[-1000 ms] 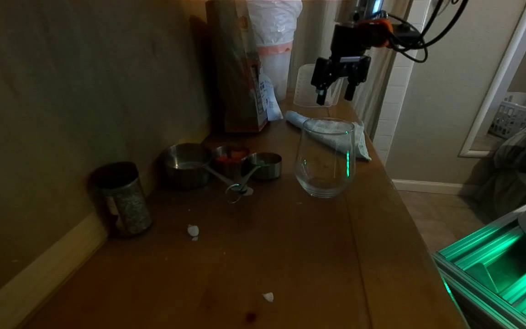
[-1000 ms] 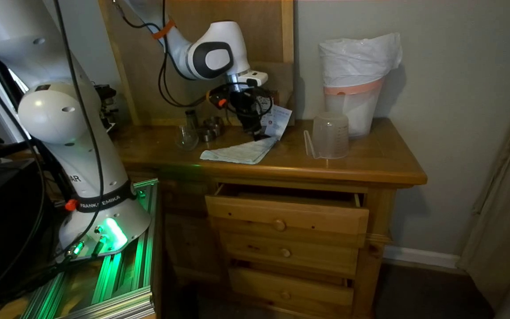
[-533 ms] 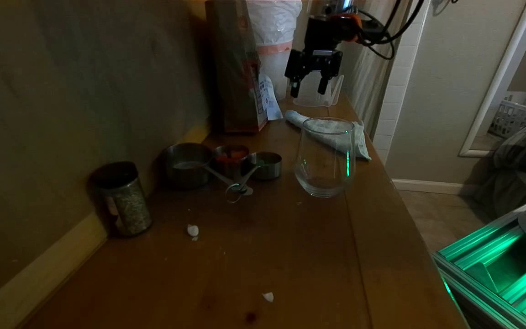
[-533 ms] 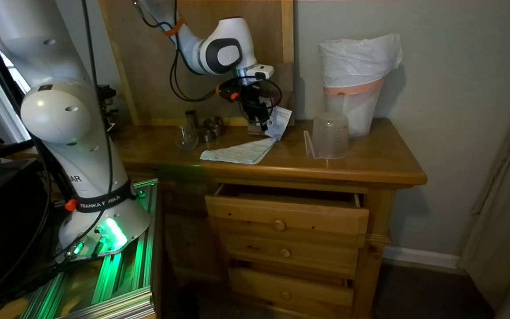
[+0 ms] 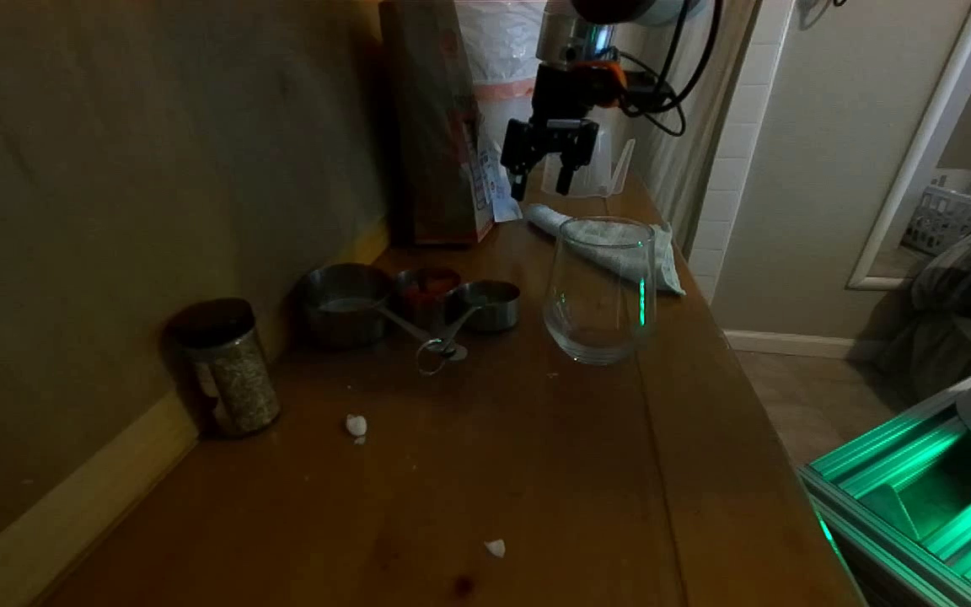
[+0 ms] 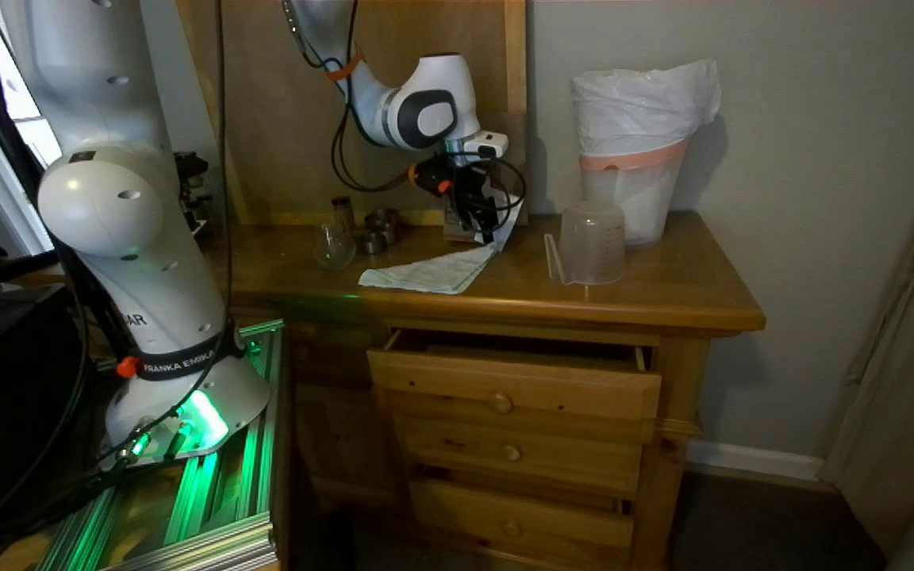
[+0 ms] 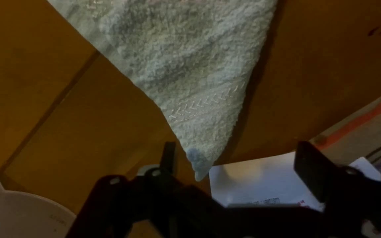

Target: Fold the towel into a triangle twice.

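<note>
Robotiq gripper (image 5: 542,185): within the last second we had carried it towards the back edge of the wooden desk (image 6: 679,270), to the narrow tip of the terry towel (image 6: 425,274), which itself had not shifted.
Fingers (image 7: 169,155): they stood wide apart and gripped nothing, the tip between them but nearer the one on the side of the measuring jug (image 6: 592,246); we expected an off-centre close to shove the tip aside.
Towel: it lay triangle-shaped, broad side by the desk's front edge, tip pointing rearward; we judged the second fold still to come.
Printed sheet (image 7: 253,178): it showed just beside the tip, also between the fingers, so we risked pinching paper and tugging the tall bag (image 5: 443,143).
Layers: we feared that catching only the top ply would open the first fold.
Front edge: a long drag, we thought, could slip the towel into the drawn-out top drawer (image 6: 505,388).
Stemless glass (image 5: 599,291): a wide swing could knock it over.
</note>
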Controlling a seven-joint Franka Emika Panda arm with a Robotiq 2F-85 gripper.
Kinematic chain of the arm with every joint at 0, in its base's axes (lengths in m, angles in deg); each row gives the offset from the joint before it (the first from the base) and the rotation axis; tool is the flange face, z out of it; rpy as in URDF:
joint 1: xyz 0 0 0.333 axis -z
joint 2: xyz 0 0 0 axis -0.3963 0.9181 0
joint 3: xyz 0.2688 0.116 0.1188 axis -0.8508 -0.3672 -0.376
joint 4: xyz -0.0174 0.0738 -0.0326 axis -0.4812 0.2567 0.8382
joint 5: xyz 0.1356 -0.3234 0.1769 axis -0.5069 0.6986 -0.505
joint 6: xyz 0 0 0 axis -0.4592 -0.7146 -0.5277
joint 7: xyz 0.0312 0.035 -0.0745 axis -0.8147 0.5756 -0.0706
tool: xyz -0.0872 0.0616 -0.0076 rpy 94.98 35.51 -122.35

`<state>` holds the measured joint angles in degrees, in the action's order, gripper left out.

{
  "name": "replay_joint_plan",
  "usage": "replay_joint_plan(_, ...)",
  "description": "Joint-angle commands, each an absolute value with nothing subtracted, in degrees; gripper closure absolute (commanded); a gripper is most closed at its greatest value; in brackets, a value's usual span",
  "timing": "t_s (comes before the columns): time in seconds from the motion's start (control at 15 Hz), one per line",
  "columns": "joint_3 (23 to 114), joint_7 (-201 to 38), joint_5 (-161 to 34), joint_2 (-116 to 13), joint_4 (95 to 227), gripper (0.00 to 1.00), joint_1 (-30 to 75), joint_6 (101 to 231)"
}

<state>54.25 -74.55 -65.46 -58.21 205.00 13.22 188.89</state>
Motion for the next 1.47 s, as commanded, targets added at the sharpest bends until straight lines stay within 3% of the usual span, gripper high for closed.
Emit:
replay_joint_plan(0.0,55.21,-75.98,-65.32,-54.73,202.42,0.41,12.76,190.34)
replay_joint_plan(0.13,55.46,-76.21,-65.44,-53.92,201.90,0.10,12.77,190.89)
replay_joint_plan(0.33,56.11,-76.14,-64.84,-53.14,201.42,0.00,12.54,192.02)
replay_joint_plan(0.47,56.14,-76.60,-65.05,-52.78,201.25,0.00,12.61,192.79)
replay_joint_plan(0.53,56.38,-76.50,-64.71,-52.61,201.17,0.04,12.47,192.88)
replay_joint_plan(0.6,56.52,-76.52,-64.50,-52.44,201.12,0.25,12.39,192.90)
replay_joint_plan(0.67,56.77,-76.36,-64.09,-52.33,201.08,0.26,12.22,192.89)
replay_joint_plan(1.27,57.88,-76.10,-62.90,-51.77,200.86,0.91,11.37,194.50)
replay_joint_plan(1.4,58.08,-76.07,-62.46,-52.22,201.18,0.97,11.22,194.52)
